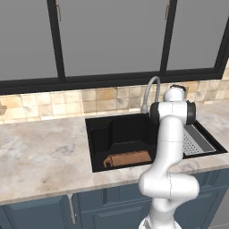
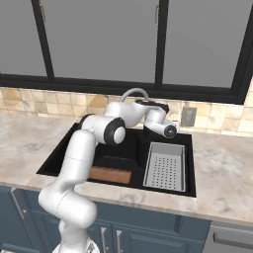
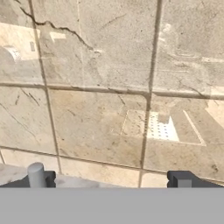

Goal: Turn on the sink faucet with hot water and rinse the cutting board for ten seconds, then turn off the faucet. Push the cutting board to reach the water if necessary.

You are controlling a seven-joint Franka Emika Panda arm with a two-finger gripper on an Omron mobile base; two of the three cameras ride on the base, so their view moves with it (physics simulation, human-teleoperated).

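Cutting board (image 1: 127, 159) lies flat on the floor of the black sink (image 1: 100, 134), at its front wall, left of the grey perforated drain tray (image 2: 166, 167) that fills the right part of the basin. Sink faucet (image 1: 150, 91) arches up from the back rim, nozzle turned down. Gripper (image 3: 109, 178) is raised behind the sink near the faucet, facing the tiled backsplash (image 3: 100, 109); its jaws are spread wide and hold nothing. Marble table (image 1: 40, 152) surrounds the sink.
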